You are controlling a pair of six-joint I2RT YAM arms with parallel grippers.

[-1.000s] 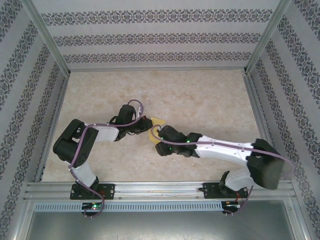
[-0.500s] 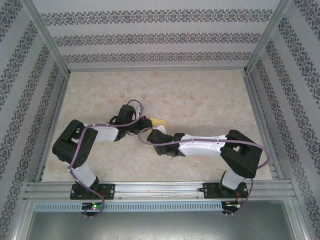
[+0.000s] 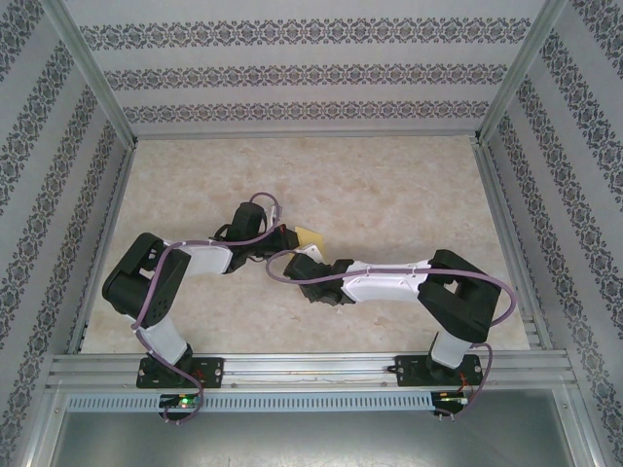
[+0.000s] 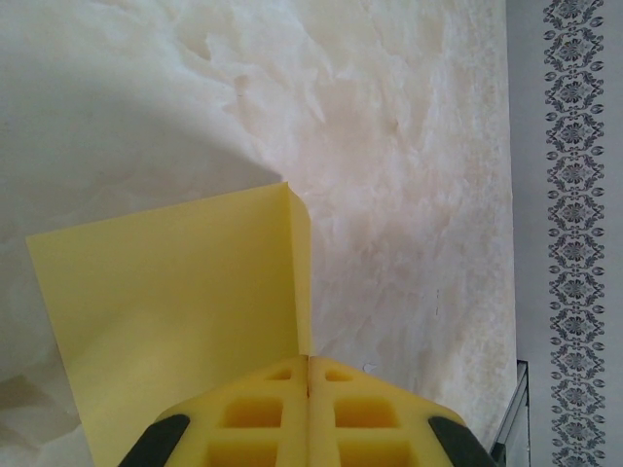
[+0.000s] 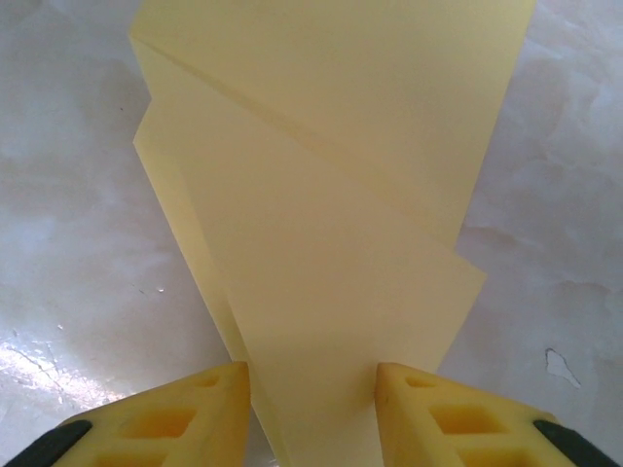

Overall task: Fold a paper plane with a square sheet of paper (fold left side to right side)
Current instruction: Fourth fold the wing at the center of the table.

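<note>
The yellow paper (image 3: 311, 234) lies mid-table as a folded, layered shape, and a small corner of it peeks out between the two wrists. My left gripper (image 3: 288, 236) is shut on it. In the left wrist view the closed fingertips (image 4: 309, 362) pinch a raised edge of the paper (image 4: 165, 311), which spreads flat to the left. My right gripper (image 3: 307, 255) sits just in front of the paper. Its fingers are open in the right wrist view (image 5: 311, 379), one on each side of the tapering folded paper (image 5: 321, 195), which runs down between them.
The marbled tabletop (image 3: 389, 185) stretches bare behind and to both sides. Metal frame rails (image 3: 501, 214) and patterned walls enclose it. The right arm's bent elbow (image 3: 458, 292) stands at the near right, and the left arm's elbow (image 3: 136, 282) at the near left.
The right arm drew its elbow in leftward and its wrist slid further over the paper, so less yellow shows from above. The left arm held still.
</note>
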